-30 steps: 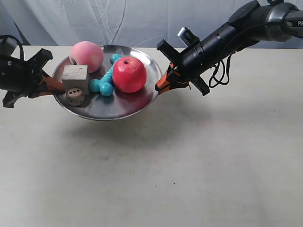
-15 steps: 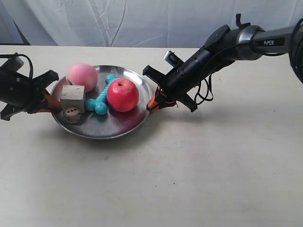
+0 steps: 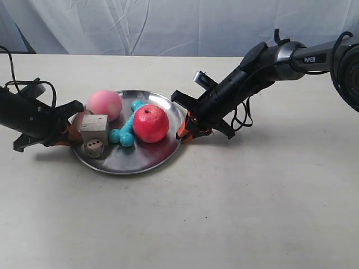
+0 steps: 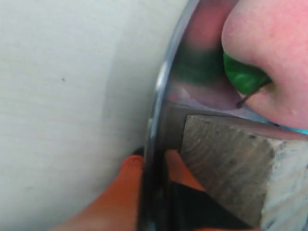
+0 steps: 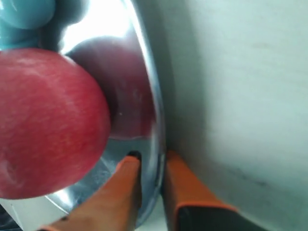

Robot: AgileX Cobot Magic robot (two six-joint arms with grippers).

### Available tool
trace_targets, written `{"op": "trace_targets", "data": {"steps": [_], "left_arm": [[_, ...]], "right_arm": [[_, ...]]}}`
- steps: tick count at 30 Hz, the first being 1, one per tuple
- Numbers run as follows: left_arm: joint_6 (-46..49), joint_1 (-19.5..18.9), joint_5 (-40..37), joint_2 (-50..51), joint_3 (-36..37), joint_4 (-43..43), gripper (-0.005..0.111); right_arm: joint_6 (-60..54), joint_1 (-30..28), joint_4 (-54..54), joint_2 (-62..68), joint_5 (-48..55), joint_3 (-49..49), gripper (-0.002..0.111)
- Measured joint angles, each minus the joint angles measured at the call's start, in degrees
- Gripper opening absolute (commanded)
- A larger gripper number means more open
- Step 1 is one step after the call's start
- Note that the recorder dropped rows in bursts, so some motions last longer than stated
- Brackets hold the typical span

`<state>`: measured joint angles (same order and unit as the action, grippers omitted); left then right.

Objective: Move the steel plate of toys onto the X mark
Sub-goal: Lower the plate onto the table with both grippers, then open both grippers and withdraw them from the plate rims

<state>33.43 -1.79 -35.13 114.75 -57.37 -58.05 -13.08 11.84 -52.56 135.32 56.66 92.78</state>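
Steel plate (image 3: 130, 159) sat low on the table (image 3: 235, 213), though actual contact was not resolvable. The apple (image 3: 150, 123), peach (image 3: 104, 104), bone (image 3: 126, 133), cube (image 3: 94, 128) and die (image 3: 94, 148) were all inside the rim. The left gripper (image 4: 153, 161) was pinched on the rim beside the cube, the right gripper (image 5: 151, 161) on the opposite rim beside the apple, with only the thin metal edge between each pair of orange fingers. The X mark was not found in any view; it was possibly under the plate. Judgement: set-down step. Lower both sides level and together, confirm the plate sits flat, then release both jaws at once and back straight out so neither finger drags the rim or rolls the fruit.
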Motion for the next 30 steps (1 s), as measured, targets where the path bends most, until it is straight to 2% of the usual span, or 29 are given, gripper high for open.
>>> {"op": "trace_targets", "data": {"steps": [1, 2, 4, 5, 7, 11, 14, 20, 27, 30], "left_arm": [[0.3, 0.0, 0.0, 0.0, 0.0, 0.0, 0.010], [0.5, 0.0, -0.2, 0.1, -0.1, 0.1, 0.013], [0.8, 0.0, -0.4, 0.1, -0.2, 0.4, 0.022], [1.1, 0.2, -0.5, 0.1, -0.2, 1.2, 0.030], [1.1, 0.7, -0.5, -0.6, -0.3, 4.9, 0.036], [-3.6, 1.0, 0.0, -3.1, -0.1, 14.6, 0.036], [-6.7, -1.1, 0.1, -4.3, 0.4, 19.0, 0.036], [-8.2, -5.7, -0.4, -8.0, 0.4, 20.5, 0.036], [-8.1, -5.9, -2.1, -10.2, 0.5, 18.0, 0.036], [-8.0, -5.9, -2.1, -12.3, 0.6, 18.0, 0.030]], "right_arm": [[-0.2, 0.0, -0.1, 0.0, 0.1, 0.0, 0.048], [-0.5, 0.3, -0.9, 0.0, 0.4, 0.2, 0.051], [-0.6, 0.4, -1.7, -0.1, 0.5, 0.4, 0.050], [-0.7, 0.4, -1.7, -0.1, 0.6, 0.4, 0.047], [-0.9, 0.4, -1.7, -0.1, 0.6, 0.5, 0.045], [-0.9, 0.5, 0.1, -0.9, 0.9, 0.5, 0.045], [0.1, 0.7, 3.6, -2.5, 1.1, 0.5, 0.045], [5.0, 0.9, 13.6, -4.1, 2.7, 0.5, 0.045], [6.4, 0.9, 18.1, -7.6, 2.6, 0.5, 0.045], [8.0, 0.9, 21.6, -9.5, 2.6, 0.5, 0.045]]}}
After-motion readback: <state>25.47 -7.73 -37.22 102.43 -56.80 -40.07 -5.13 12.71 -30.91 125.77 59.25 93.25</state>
